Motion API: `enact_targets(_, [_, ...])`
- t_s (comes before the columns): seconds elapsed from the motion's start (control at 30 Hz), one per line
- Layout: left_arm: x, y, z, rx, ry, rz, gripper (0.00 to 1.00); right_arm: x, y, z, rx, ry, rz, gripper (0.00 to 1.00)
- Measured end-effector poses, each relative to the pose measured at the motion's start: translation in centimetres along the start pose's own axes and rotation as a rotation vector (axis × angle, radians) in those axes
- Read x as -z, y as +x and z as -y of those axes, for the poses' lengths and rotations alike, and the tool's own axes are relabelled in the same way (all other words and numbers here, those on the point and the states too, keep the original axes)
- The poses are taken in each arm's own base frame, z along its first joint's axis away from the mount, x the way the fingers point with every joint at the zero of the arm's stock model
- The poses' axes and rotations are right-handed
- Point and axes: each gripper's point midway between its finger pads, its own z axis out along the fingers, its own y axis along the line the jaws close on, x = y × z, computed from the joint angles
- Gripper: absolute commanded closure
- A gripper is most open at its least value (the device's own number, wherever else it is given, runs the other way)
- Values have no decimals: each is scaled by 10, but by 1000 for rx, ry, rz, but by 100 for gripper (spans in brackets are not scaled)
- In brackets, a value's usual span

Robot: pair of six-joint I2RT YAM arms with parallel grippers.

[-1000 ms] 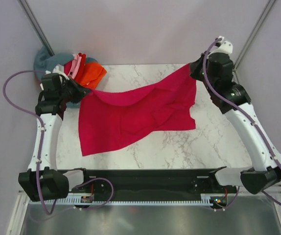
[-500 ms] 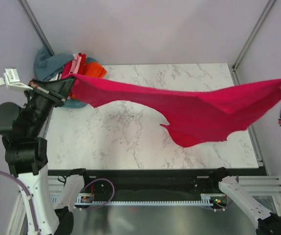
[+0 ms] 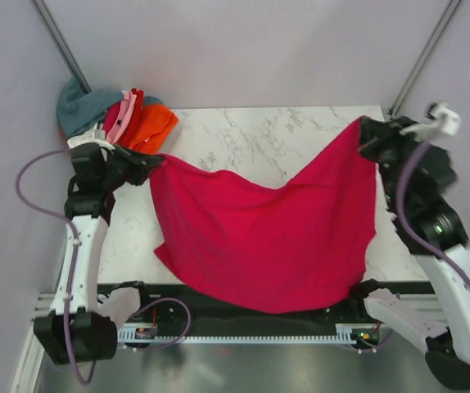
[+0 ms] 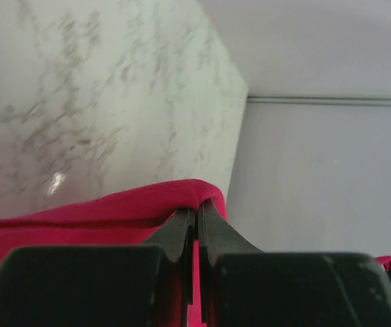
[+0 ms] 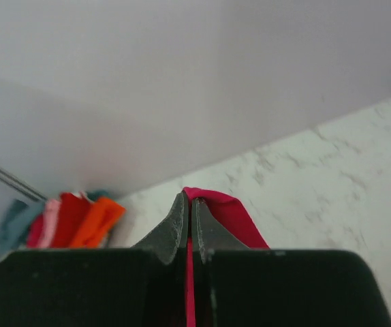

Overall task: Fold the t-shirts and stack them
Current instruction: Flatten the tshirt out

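I have two grippers and one shirt between them. Starting at my far left, just beyond the left gripper (image 3: 152, 165) and a little outboard of it, sits one pile (image 3: 127, 115) of shirts at the table (image 3: 251, 135) corner. I count four colours clearly, teal-grey, pink, red and orange, with a scrap of white at the near side; I cannot tell how many garments that makes. The left gripper is clamped on one top corner of the crimson shirt (image 3: 268, 237), and my left wrist camera shows the jaws nearly touching with red cloth folded over the tips. From that corner the cloth runs rightward, sagging in the middle, and spreads out wide below both grippers, its lower edge reaching past the table's near edge in the top view. At the right, the right gripper (image 3: 365, 131) pinches the other top corner, held near the far right end of the marble. Its wrist view shows the jaws pressed together on a thin red fold, the pile well off to its left.
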Motion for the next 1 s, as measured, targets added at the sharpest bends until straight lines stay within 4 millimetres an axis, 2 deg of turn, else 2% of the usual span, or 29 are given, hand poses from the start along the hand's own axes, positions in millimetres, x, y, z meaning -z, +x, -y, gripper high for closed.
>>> enact_targets(0.1, [-36,24,-65,118,-158,-103,98,-50,78,23,91,123,-174,100])
enact_targets(0.13, [-46,29,-74,144,-188,-130,98,-67,102,32,123,162,-226,100])
enact_targets(0.2, [-65,26,-77,170,-213,-153,98,-92,133,47,166,224,-308,100])
enact_targets(0.23, [-77,19,-70,183,-217,-168,98,-108,139,52,171,245,-334,100])
enact_targets(0.27, [-93,4,-52,176,-189,-167,98,-125,134,51,158,249,-333,100])
enact_targets(0.33, [-123,-38,2,138,-84,-140,98,-160,109,44,113,231,-300,100])
enact_targets(0.4, [-140,-88,75,61,78,-69,98,-194,60,25,40,165,-205,100])
enact_targets(0.43, [-141,-109,110,26,161,-38,98,-204,33,16,6,127,-152,100])
enact_targets(0.5, [-127,-137,164,-29,302,20,98,-213,-22,0,-66,38,-53,100])
enact_targets(0.53, [-117,-146,183,-41,350,36,98,-214,-55,-6,-104,-14,10,100])
enact_targets(0.6, [-103,-157,201,-59,406,57,98,-211,-93,-9,-144,-88,74,100])
enact_targets(0.67, [-97,-162,201,-67,418,58,98,-209,-108,-3,-171,-133,92,100])
enact_targets(0.73, [-107,-161,178,-44,381,40,98,-211,-91,5,-194,-157,46,100])
enact_targets(0.77, [-120,-153,152,-11,332,10,98,-212,-71,12,-209,-162,3,100])
enact_targets(0.8, [-126,-149,140,7,307,-7,98,-214,-40,22,-231,-152,-72,100])
enact_targets(0.83, [-139,-139,112,33,265,-37,98,-217,-16,32,-242,-147,-116,100])
enact_targets(0.87, [-151,-126,82,71,211,-76,98,-216,20,48,-262,-120,-193,100])
enact_targets(0.93, [-172,-93,14,153,97,-154,98,-211,90,87,-300,-36,-338,100])
enact_targets(1.0, [-180,-50,-60,253,-38,-241,98,-192,163,132,-335,79,-480,100])
